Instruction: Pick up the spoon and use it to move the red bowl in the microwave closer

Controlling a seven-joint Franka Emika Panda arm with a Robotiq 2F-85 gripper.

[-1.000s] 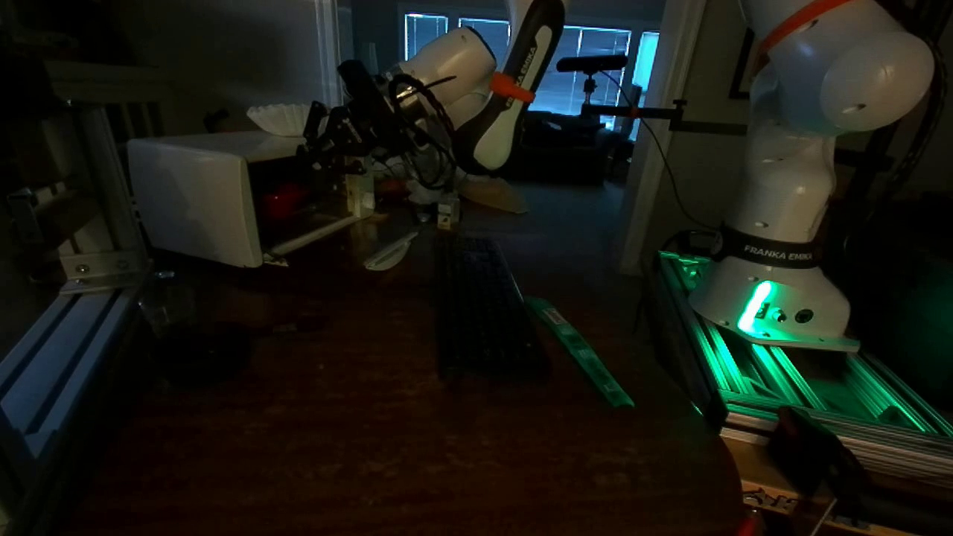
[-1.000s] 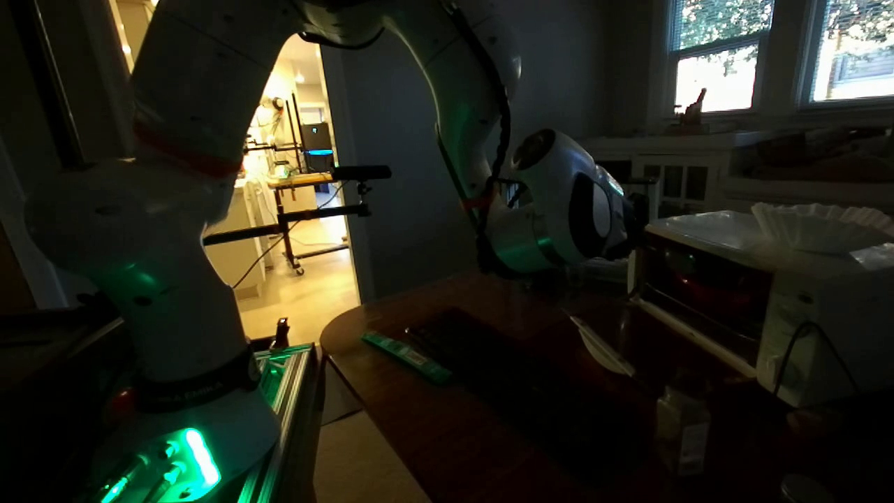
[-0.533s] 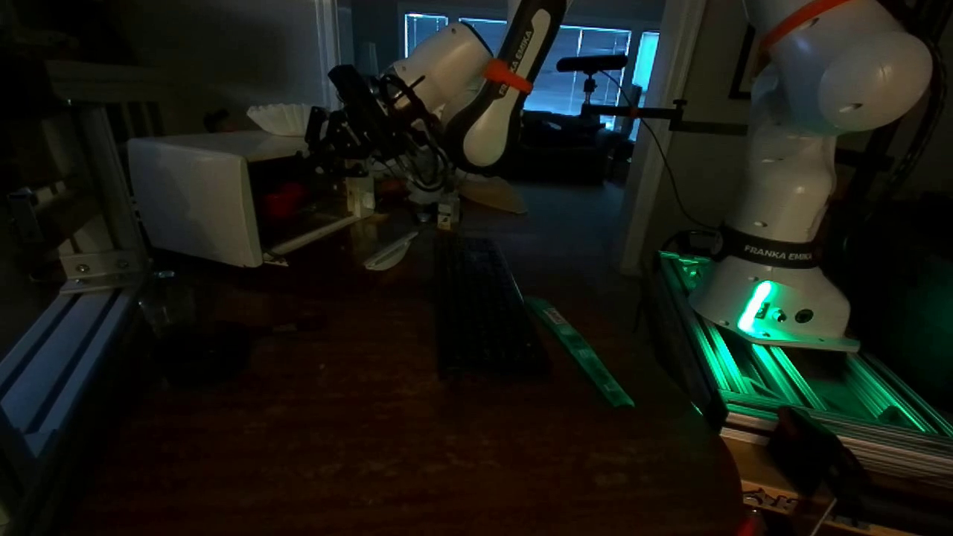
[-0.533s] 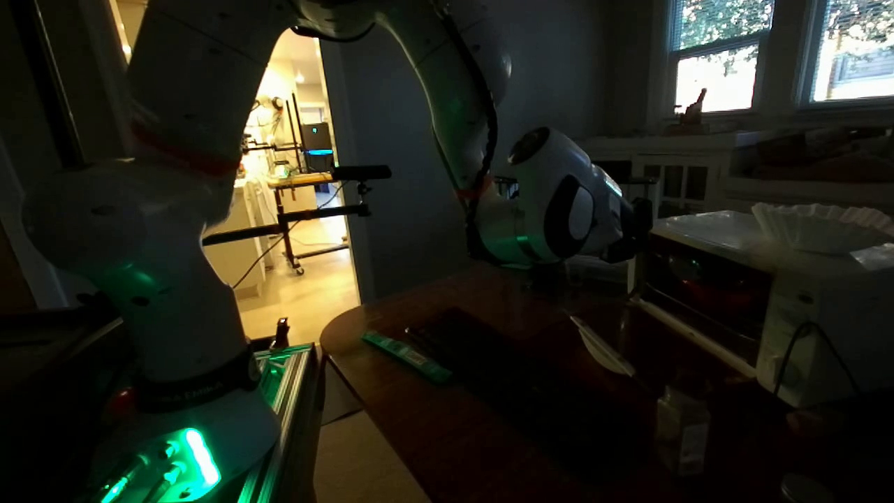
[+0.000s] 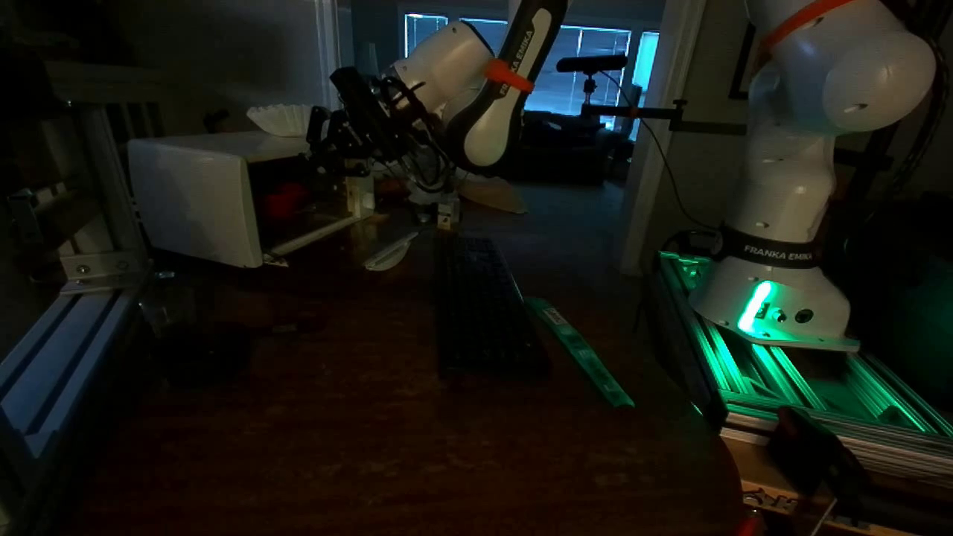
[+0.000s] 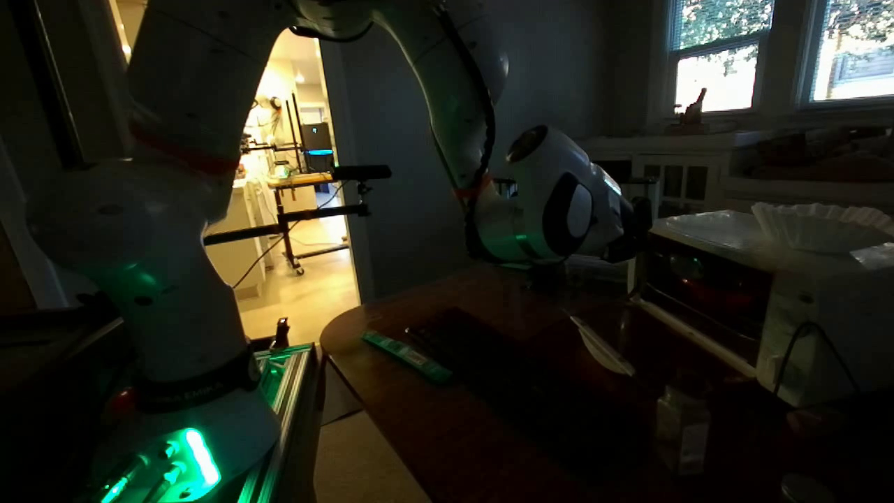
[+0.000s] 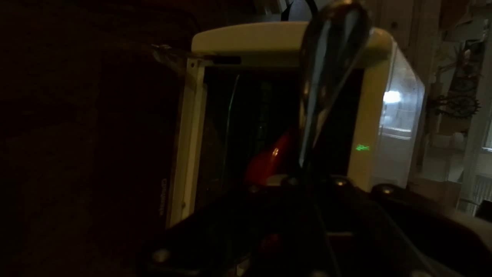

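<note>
Find the bowl (image 7: pixel 265 167) inside the oven (image 5: pixel 195 201), dim red in the dark cavity and partly covered by the gripper (image 7: pixel 309 182) in the wrist view. Judge the pick-up finished and the drag not begun: probably at the reach-in step. By the look of things, calls next for sliding the spoon (image 7: pixel 332 50) through the opening, setting its broad end behind the bowl, then drawing straight out toward the front. Better go slowly there: could clip the frame, or shove the bowl deeper instead of nearer.

Cannot make out any touch between spoon and bowl; in the wrist view, overlaps both bowl and frame, at a depth too dark to tell. As for the gripper, pinching the spoon by its narrow part, with the broad end free. Hangs at the oven's front, level with the upper part of the opening, pointing toward it rather than down at the table (image 5: pixel 320 447). Note the arm (image 6: pixel 454 112) in an exterior view, arched high above the table, sloping down from the elbow and bent at the wrist.
</note>
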